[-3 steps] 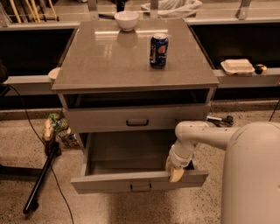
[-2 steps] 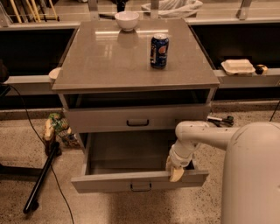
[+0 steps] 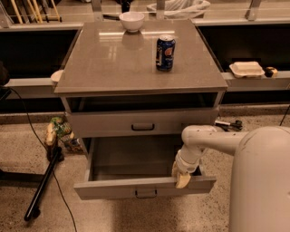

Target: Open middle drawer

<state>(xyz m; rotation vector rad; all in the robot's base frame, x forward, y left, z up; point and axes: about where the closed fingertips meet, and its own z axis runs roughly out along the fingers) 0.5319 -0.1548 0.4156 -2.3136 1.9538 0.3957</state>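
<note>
- Hanging over the right end of the middle drawer's front panel, the gripper sits at the tip of a white arm that bends in from the robot's white body at lower right. Its pale tip overlaps the panel's top edge. Whether it is open or clamped on that edge cannot be told.
- The middle drawer stands far out from the grey cabinet, with its grey inside in view and a small dark loop handle at the centre of its front.
- Above it, the upper drawer sits flush with the cabinet. A dark slot runs between this drawer and the cabinet's top.
- The cabinet's top is a smooth grey-brown slab with a soft sheen.
- A white bowl stands near the top's back edge. A blue soda can stands upright right of centre, well apart from the bowl.
- The floor is pale speckled stone.
- A black pole lies slanted on the floor at left, and a colourful packet sits just beside the cabinet's lower left corner.
- Grey ledges flank the cabinet, backed by dark recesses. The right ledge carries a white clamshell box with a small dark thing just beside it. The left ledge reaches the cabinet's side.
- Behind the cabinet lie a crumpled white bag and, at far left, pale wooden sticks.
</note>
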